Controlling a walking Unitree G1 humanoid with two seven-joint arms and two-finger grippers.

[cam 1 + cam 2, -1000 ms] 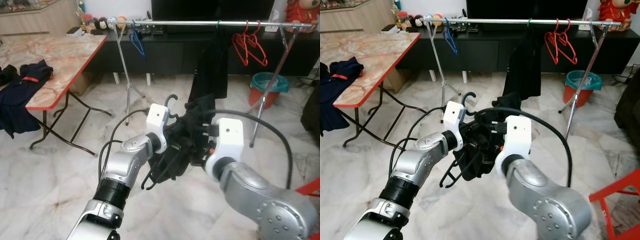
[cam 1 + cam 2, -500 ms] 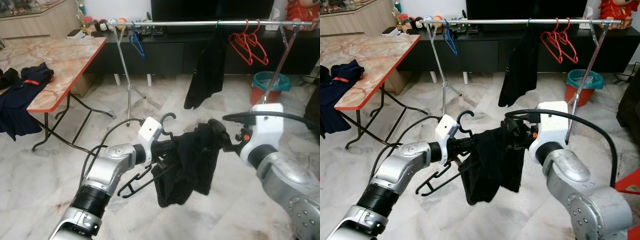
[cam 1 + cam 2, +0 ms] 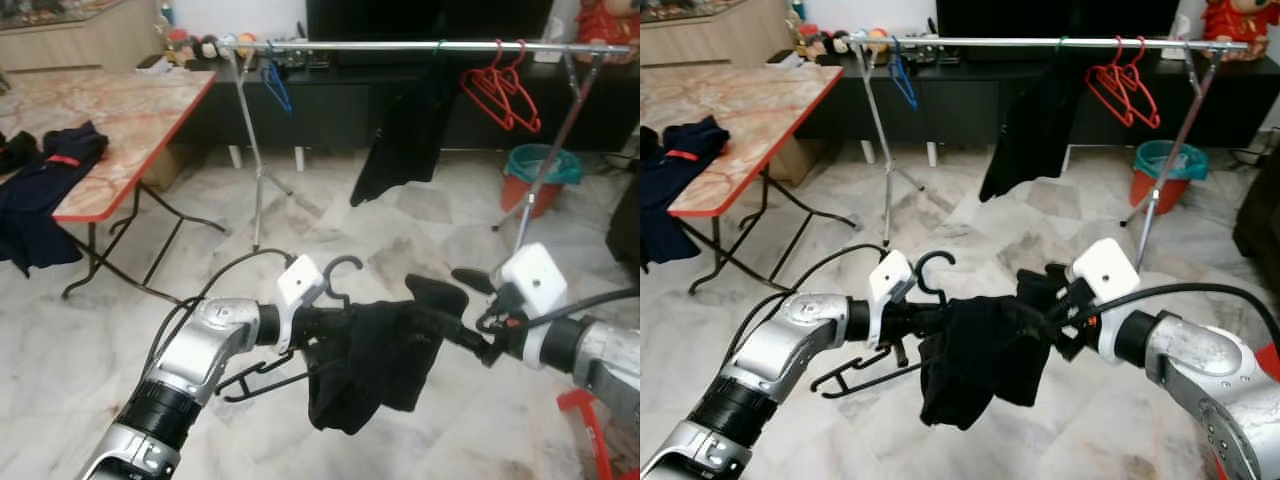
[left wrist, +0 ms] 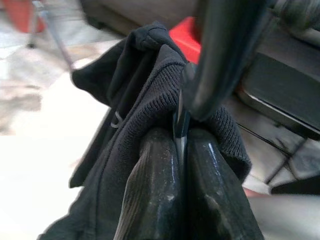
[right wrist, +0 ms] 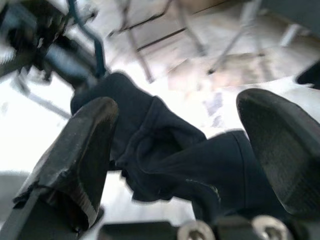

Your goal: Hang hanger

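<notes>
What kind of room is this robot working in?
Most likely a home living room: a marble-patterned folding table with a red edge, a silver metal clothes rail carrying red plastic hangers, and a long black low cabinet behind.

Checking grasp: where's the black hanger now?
In the eye views, the black hanger is low centre-left, clamped in the left gripper, with the black garment draped beside it.

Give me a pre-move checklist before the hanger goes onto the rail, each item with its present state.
1. Left gripper shut on the black hanger and black garment: ok.
2. Right gripper open, garment between its fingers, not clamped: ok.
3. Hanger hook exposed above the garment: ok.
4. Free stretch on the rail between the blue hanger and the hung black garment: ok.
5. Garment seated evenly on the hanger: not ok, it hangs bunched.
6. Rail within reach: cannot tell.
</notes>
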